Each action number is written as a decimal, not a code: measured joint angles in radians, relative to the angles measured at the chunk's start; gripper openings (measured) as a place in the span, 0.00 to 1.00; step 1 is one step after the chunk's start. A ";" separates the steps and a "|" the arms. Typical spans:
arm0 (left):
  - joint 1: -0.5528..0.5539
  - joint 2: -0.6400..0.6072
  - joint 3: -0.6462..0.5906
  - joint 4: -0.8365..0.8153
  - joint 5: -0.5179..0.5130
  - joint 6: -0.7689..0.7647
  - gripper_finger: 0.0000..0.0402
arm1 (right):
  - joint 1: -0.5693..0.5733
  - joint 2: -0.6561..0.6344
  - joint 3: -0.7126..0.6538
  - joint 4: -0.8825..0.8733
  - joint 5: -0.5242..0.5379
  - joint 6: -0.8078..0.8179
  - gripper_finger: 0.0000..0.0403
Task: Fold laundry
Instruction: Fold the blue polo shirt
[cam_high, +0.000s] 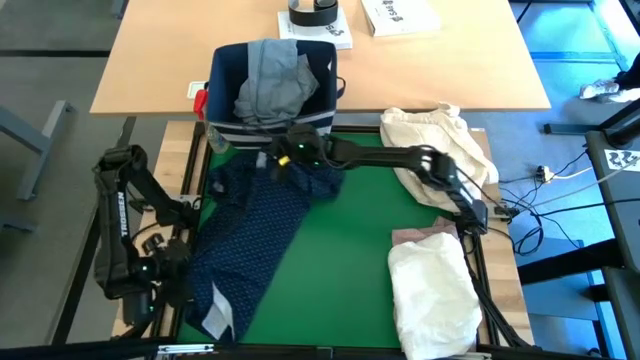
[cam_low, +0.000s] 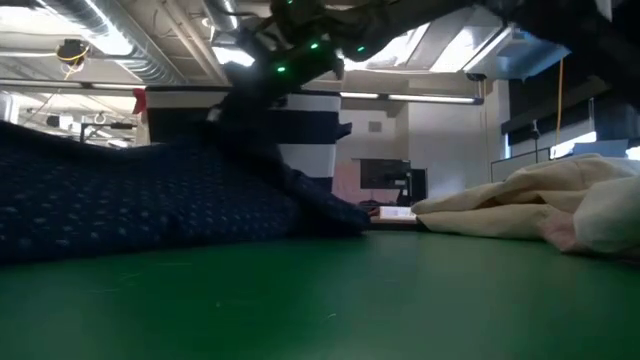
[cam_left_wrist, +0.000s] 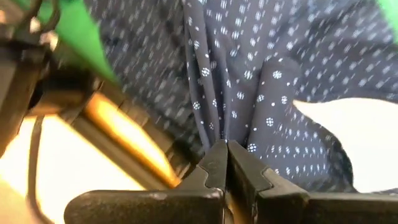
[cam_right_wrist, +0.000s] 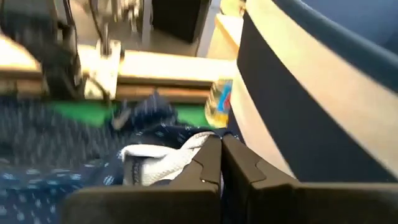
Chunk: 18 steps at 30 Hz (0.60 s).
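Observation:
The navy white-dotted shirt (cam_high: 262, 225) is stretched along the green mat's left side, from the bin down to the near left corner. My right gripper (cam_high: 268, 160) is shut on its far end, just in front of the navy striped bin (cam_high: 320, 60). My left gripper (cam_high: 188, 262) is shut on the shirt at the mat's left edge. Grey jeans (cam_high: 272, 80) are heaped in the bin. A white shirt (cam_high: 432, 295) lies on a pale pink top (cam_high: 415, 238) at the near right. My left gripper pinches a raised fold of the dotted shirt (cam_left_wrist: 233, 124) between its two fingers, coming steeply from above. Creases run from the fingers out into the cloth, which hangs from them. My right gripper pinches the shirt's far end, where white inner cloth shows (cam_right_wrist: 165, 158), between its two fingers. The fingers come nearly level from the table's right. The cloth slopes from them down to the mat (cam_low: 300, 195).
A cream-beige cloth bundle (cam_high: 440, 140) lies at the mat's far right. The bin stands right beside my right gripper. The wooden table behind (cam_high: 440, 70) carries papers and a dark tape roll. The mat's middle (cam_high: 350, 260) is bare green.

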<state>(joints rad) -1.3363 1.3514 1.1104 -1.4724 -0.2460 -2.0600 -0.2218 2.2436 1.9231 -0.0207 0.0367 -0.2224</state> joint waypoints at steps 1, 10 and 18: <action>-0.013 0.001 -0.004 -0.001 0.030 -0.012 0.00 | -0.002 0.032 0.036 0.015 -0.003 0.026 0.01; -0.091 0.003 -0.068 0.029 0.215 -0.112 0.00 | -0.006 0.186 0.179 0.030 -0.003 0.181 0.01; -0.090 0.002 -0.085 0.060 0.223 -0.120 0.11 | 0.000 0.193 0.179 0.018 0.042 0.350 0.14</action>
<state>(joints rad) -1.4265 1.3533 1.0256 -1.4124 -0.0229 -2.1797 -0.2218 2.4367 2.1025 -0.0022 0.0786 0.1277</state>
